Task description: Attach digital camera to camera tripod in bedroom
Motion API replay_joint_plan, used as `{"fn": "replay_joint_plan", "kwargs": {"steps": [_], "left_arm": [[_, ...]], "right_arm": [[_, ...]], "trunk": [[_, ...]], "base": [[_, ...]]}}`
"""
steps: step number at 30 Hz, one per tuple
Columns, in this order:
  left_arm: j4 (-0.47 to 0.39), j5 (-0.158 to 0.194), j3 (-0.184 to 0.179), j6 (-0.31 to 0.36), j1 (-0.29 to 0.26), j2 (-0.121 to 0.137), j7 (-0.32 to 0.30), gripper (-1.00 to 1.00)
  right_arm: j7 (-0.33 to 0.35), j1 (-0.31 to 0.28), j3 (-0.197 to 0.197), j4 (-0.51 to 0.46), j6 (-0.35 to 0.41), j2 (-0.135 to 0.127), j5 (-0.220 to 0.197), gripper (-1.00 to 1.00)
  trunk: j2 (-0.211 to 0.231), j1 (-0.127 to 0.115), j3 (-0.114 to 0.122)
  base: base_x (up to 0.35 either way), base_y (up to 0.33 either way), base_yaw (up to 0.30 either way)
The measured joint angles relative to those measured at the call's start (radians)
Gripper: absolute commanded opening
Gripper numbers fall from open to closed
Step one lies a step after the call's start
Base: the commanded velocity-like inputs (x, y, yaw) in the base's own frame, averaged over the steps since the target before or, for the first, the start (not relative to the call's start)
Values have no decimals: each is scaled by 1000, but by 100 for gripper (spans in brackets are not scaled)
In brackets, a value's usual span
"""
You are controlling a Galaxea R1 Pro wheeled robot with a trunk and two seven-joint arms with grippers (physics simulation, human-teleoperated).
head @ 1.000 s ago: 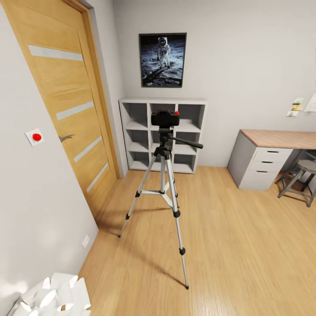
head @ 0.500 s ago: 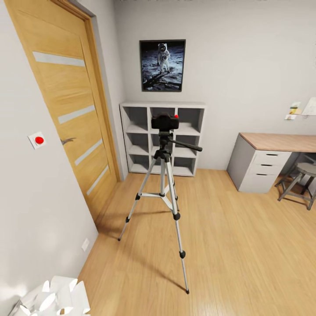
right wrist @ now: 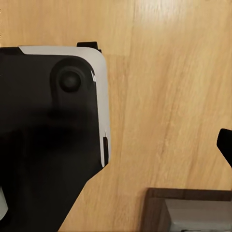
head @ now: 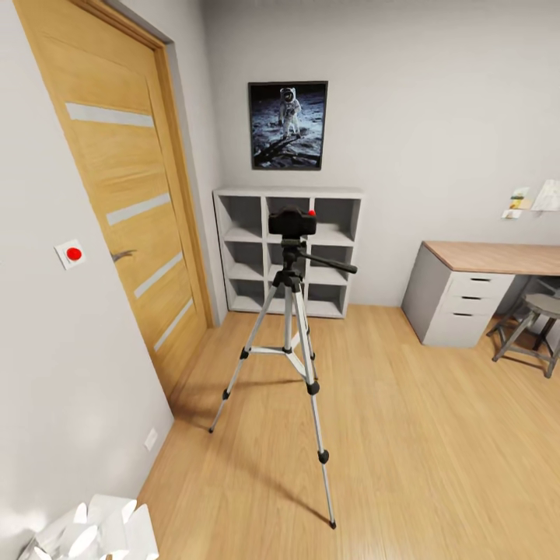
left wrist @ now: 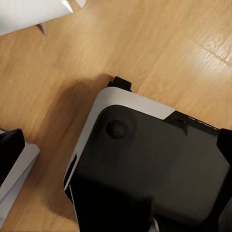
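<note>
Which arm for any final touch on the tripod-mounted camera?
Right, marginally: the digital camera sits on the camera tripod dead ahead, pan handle jutting to the right. Both wrist views face floor; neither's near.

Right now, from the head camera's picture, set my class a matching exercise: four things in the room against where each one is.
Things:
1. camera
2. poster
3. shelf
4. desk

Places:
a. against the back wall, behind the tripod
b. on top of the tripod
c. at the right, with white drawers
d. on the wall above the shelf

Pairs: 1-b, 2-d, 3-a, 4-c
</note>
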Motion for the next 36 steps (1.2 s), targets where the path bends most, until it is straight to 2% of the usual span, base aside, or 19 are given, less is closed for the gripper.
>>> {"fn": "replay_joint_plan", "kwargs": {"steps": [36], "left_arm": [[0, 0, 0, 0, 0, 0, 0, 100]], "right_arm": [[-2, 11, 2, 0, -3, -1, 0, 100]], "trunk": [[0, 0, 58]], "base": [[0, 0, 0]]}}
